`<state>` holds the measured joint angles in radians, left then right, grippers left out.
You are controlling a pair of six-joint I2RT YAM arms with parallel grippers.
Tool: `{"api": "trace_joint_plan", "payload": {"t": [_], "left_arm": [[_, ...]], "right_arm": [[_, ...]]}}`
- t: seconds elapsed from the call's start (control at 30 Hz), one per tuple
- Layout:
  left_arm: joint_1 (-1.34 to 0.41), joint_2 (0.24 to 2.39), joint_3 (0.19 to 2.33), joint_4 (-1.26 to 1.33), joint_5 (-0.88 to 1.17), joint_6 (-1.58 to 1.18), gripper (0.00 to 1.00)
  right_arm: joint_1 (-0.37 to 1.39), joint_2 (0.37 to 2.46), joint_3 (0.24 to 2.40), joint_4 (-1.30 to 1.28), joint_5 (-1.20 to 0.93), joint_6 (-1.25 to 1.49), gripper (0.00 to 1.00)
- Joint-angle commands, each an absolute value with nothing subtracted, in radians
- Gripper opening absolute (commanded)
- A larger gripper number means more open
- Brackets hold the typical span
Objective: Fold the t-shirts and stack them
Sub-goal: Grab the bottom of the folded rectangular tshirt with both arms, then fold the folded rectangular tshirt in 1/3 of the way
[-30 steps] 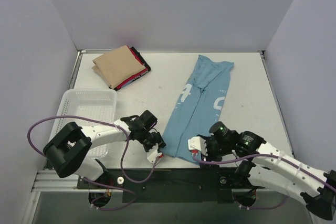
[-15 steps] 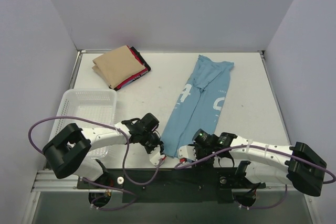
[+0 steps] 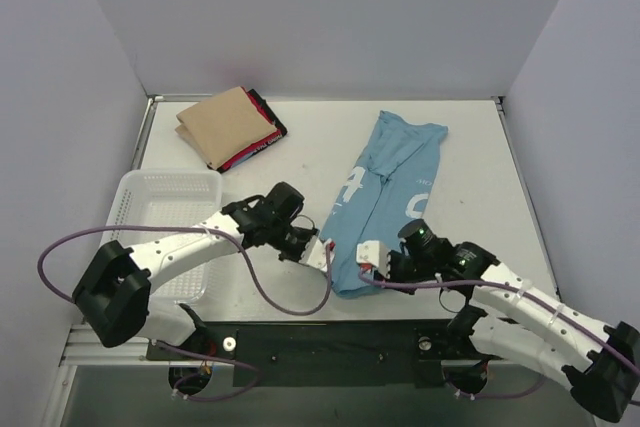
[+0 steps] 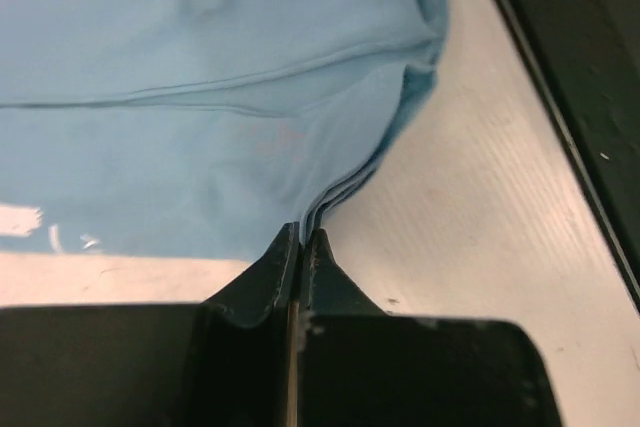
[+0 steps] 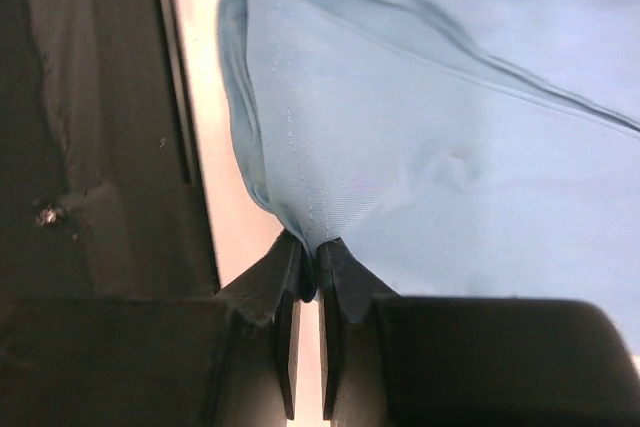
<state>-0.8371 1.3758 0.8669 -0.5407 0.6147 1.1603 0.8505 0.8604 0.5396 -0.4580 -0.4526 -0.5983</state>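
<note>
Left tool (image 4: 300, 239) pressed together on the near-left hem corner of the light blue cloth t-shirt with white lettering (image 3: 392, 182) — right tool (image 5: 318, 247) pinching the near-right corner likewise. Shirt lies long and narrow on the white bench (image 3: 300, 162), right of centre. Plain tan folded tee (image 3: 222, 125) sits far left atop a red-and-black tee (image 3: 265, 137) — white plastic mesh basket (image 3: 128, 192) near left.

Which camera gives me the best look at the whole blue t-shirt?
Top external: it shows the light blue t-shirt full length, folded into a long strip. The left wrist view shows only the corner pinched by the left gripper; the right wrist view only the corner pinched by the right gripper.
</note>
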Motion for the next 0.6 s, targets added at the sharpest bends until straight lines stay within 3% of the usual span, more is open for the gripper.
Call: {"api": "trace_joint_plan", "payload": {"t": [0.0, 0.2, 0.4, 0.57], "left_arm": [[-0.767, 1.443, 1.035, -0.456, 0.669, 0.901, 0.00], [-0.726, 1.629, 1.288, -0.322, 0.586, 0.741, 0.00], [-0.710, 1.886, 1.590, -0.382, 0.462, 0.672, 0.00], [-0.684, 2.051, 1.724, -0.330, 0.403, 0.655, 0.00]], "right_arm": [[0.660, 0.854, 0.609, -0.526, -0.603, -0.569, 0.00], [0.293, 1.033, 0.719, -0.494, -0.698, -0.581, 0.00], [0.149, 1.236, 0.842, -0.355, -0.643, -0.462, 0.00], [0.074, 1.393, 0.963, -0.319, -0.620, -0.460, 0.00]]}}
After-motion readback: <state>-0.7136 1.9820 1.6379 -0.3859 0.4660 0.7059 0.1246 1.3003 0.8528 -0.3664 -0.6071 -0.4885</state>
